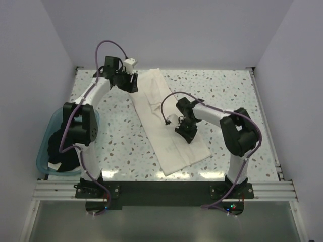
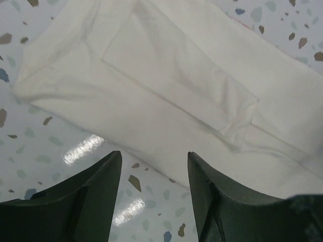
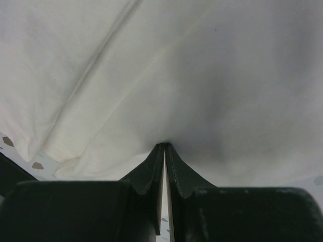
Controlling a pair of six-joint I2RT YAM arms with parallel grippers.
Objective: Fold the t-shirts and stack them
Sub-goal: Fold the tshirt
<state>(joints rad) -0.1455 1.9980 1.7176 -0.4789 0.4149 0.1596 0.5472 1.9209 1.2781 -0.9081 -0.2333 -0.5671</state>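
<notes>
The right fingers (image 3: 157,161) are pressed together, pinching a soft wrinkle of the white cloth t-shirt (image 1: 151,108). The left fingers (image 2: 108,171) are spread, hanging just over that shirt's far end with nothing between them. The shirt's folded into a long smooth strip, lying diagonally across the glossy, speckled white tabletop (image 1: 227,96). Plain pale walls (image 1: 166,30) box in the back and sides. Over at the near left edge sits a rounded translucent teal plastic tub (image 1: 40,156) with a crumpled black t-shirt (image 1: 58,151) bunched inside.
</notes>
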